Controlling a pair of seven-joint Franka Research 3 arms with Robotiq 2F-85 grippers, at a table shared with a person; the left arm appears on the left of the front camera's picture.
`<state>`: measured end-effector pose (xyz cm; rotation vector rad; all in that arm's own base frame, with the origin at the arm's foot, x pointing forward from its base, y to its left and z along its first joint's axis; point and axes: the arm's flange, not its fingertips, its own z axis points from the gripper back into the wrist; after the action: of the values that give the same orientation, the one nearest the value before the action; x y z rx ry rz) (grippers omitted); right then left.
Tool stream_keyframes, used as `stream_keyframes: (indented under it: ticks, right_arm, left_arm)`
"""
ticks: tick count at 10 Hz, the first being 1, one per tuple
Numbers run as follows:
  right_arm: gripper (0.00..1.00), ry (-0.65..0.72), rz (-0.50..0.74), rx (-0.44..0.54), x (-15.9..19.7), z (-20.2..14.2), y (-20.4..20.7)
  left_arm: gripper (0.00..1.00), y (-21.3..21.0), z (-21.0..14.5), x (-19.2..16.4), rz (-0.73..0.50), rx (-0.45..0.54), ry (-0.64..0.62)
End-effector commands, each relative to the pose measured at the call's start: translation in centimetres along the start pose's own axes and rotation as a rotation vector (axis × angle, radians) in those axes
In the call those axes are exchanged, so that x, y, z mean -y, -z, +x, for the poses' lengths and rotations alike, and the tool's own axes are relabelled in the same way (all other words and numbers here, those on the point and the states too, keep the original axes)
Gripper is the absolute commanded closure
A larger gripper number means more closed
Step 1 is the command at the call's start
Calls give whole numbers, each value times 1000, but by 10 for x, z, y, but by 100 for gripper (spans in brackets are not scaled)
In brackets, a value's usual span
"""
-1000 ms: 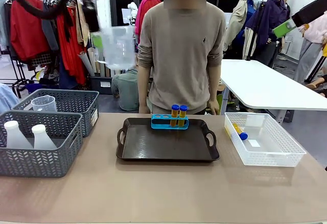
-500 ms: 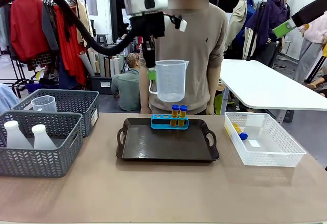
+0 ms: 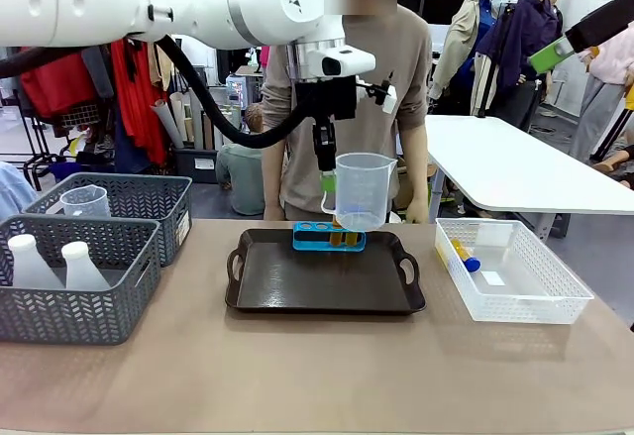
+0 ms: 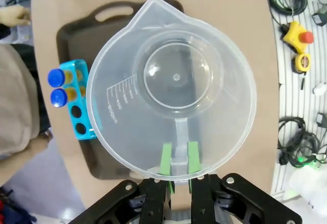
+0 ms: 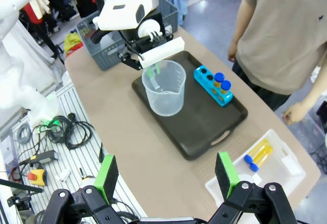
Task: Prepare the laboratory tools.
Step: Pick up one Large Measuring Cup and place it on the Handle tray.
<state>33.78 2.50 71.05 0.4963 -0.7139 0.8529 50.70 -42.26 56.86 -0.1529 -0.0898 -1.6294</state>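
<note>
Plastic, clear and spouted: from the front, the clear plastic measuring beaker (image 3: pixel 363 189) hangs upright from my left gripper (image 3: pixel 326 177), whose jaws are clamped on its handle. A second ago it was a blur high to the right of the grey mesh baskets (image 3: pixel 119 202). Half a second ago it rode above the blue four-hole rack (image 3: pixel 312 240). Now it has come lower, its base in front of the rack's two blue-capped amber tubes (image 3: pixel 351 239) and above the black handled tray (image 3: pixel 317 281). I judge the carry nearly over and the set-down next.

Down my left wrist, the green pads (image 4: pixel 166 158) pinch the handle. The beaker (image 4: pixel 173 76) is empty, with the tray (image 4: pixel 71 40) beneath it. The rack (image 4: pixel 76 119) and its tubes (image 4: pixel 57 86) sit off to one side, just outside the rim.

From my right wrist, my right gripper (image 5: pixel 166 175) stands wide open, holding nothing, well back from the tray (image 5: pixel 204 122). The beaker (image 5: pixel 164 89) looks to be off the tray's surface. What remains, I think, is lowering it beside the rack (image 5: pixel 209 83) without knocking the tubes.
</note>
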Motion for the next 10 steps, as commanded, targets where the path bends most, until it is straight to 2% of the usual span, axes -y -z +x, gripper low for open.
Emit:
stream_keyframes:
  ticks: [1,3,4,6,8,10]
  right_arm:
    - [0,-6,15,14,0,1,0]
    - [0,-6,15,14,0,1,0]
    - [0,-6,15,14,0,1,0]
    - [0,-6,15,14,0,1,0]
    - [0,-6,15,14,0,1,0]
    - [0,-6,15,14,0,1,0]
  left_arm:
    - [100,-20,-11,5,1,-3,-17]
    - [100,-4,-3,0,2,0,-4]
    - [100,7,3,5,21,-51,73]
    - [100,59,28,-8,20,-45,141]
    - [100,91,37,-12,47,-40,185]
    - [100,126,33,-20,99,-70,155]
